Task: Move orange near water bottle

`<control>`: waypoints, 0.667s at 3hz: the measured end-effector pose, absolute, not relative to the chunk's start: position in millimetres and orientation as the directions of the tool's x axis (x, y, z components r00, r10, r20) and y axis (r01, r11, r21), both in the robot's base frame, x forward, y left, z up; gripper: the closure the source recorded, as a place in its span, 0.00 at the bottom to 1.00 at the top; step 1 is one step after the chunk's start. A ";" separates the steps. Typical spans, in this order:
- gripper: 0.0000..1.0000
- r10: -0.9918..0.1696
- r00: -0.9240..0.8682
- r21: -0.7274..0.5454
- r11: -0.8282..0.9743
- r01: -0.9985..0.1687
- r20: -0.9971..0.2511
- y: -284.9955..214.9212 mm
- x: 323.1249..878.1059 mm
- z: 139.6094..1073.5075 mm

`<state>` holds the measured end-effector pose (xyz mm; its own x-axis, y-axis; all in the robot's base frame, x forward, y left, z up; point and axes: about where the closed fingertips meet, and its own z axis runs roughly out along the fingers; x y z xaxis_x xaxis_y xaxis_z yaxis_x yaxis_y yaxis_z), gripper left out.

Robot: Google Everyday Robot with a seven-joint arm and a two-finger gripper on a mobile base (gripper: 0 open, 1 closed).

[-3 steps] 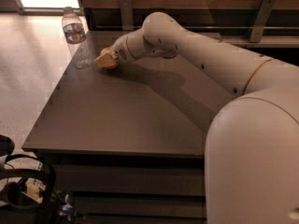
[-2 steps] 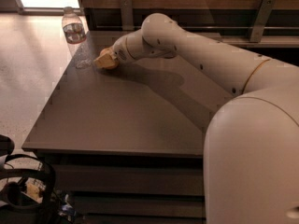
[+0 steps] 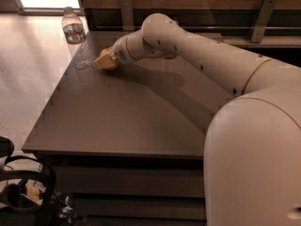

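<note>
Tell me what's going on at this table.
The robot's one arm stretches across the dark table to its far left corner. The gripper sits low over the tabletop there, right beside the water bottle, which stands upright at the edge. An orange-yellow shape at the gripper's tip looks like the orange, but whether it is gripped or already set down cannot be made out.

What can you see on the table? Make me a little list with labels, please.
table: dark grey, flat top
water bottle: clear, upright at the far left corner
orange: at the tip of the arm, low over the table, just right of the bottle
end effector: at the orange, far left part of the table
arm: white, reaching across from the right
</note>
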<state>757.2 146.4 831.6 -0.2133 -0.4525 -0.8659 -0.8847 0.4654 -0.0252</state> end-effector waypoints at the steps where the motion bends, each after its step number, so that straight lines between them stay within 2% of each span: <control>1: 0.10 -0.453 -0.213 -0.025 0.465 -0.885 -0.866 146.6 757.2 832.9; 2: 0.00 -0.453 -0.213 -0.025 0.465 -0.885 -0.866 146.6 757.2 832.9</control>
